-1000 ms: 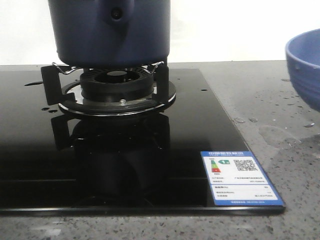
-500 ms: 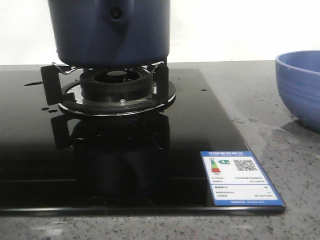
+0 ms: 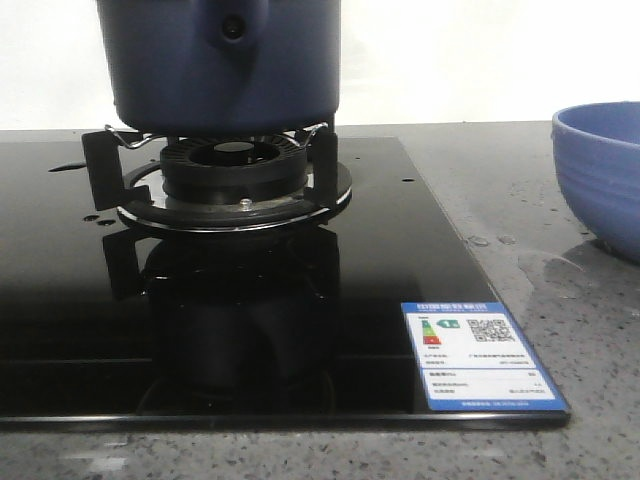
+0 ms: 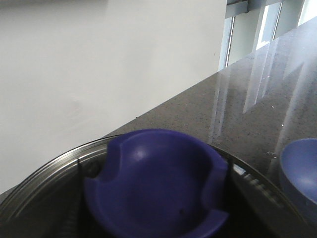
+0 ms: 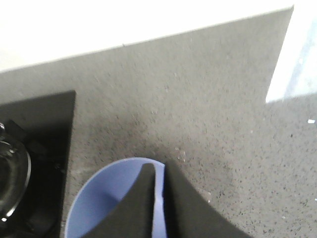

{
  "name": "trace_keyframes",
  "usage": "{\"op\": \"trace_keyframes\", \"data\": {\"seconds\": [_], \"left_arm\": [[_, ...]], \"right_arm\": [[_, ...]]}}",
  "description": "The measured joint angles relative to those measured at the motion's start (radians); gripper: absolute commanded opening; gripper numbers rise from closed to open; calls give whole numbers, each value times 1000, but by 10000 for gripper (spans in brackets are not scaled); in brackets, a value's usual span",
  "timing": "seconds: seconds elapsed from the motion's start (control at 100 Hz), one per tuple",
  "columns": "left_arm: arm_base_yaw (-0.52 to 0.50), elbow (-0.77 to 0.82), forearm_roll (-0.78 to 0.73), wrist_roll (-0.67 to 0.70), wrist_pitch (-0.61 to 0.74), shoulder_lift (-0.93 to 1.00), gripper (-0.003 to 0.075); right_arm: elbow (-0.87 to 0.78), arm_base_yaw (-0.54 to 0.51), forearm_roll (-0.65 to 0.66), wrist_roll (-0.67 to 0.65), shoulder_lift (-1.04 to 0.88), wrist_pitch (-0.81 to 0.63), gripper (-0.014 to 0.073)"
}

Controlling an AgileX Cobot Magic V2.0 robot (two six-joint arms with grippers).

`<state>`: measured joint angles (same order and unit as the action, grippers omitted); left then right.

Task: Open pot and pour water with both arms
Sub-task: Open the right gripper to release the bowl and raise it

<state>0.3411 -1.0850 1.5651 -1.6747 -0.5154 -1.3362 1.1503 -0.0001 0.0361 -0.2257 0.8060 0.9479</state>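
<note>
Pot (image 3: 220, 65): dark navy, straight matte sides, sitting on the burner (image 3: 235, 170) at about 11 o'clock in the front view; wider than the burner; a raised mount with a dark round hole faces the camera; its top is cut off by the frame edge.
Burner: black ring on a metal plate, wire pot supports at both sides, mirrored in the glossy stove (image 3: 200, 300).
Stove: black glass, flat on the speckled grey desk (image 3: 500, 190); a blue-bordered label (image 3: 475, 355) sits at its 5 o'clock corner.
Lid (image 4: 153, 183): in the left wrist view, a glass lid with a metal rim and a blue cupped knob lies close under the camera.
Left jaws: hidden, so I cannot tell whether they are spread or closed.
Desk: water drops and a wet patch between stove and bowl.
Bowl (image 3: 600, 170): lighter blue, at 3 o'clock, standing on the desk well apart from the pot.
Right jaws (image 5: 158, 208): pinching the bowl's rim, one dark finger (image 5: 136, 208) inside and the other outside.
</note>
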Motion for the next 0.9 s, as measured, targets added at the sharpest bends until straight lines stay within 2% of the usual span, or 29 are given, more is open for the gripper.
{"op": "trace_keyframes", "data": {"seconds": [0.33, 0.77, 0.82, 0.9], "left_arm": [[0, -59, 19, -4, -3, -133, 314], [0, -64, 33, -6, 11, -154, 319], [0, -64, 33, -6, 11, -154, 340], [0, -64, 33, -6, 11, -155, 428]], "right_arm": [[2, 0, 10, 7, -49, 80, -63], [2, 0, 15, 9, -49, 93, -63], [2, 0, 15, 9, -49, 93, -63], [2, 0, 17, 9, -49, 94, -63]]}}
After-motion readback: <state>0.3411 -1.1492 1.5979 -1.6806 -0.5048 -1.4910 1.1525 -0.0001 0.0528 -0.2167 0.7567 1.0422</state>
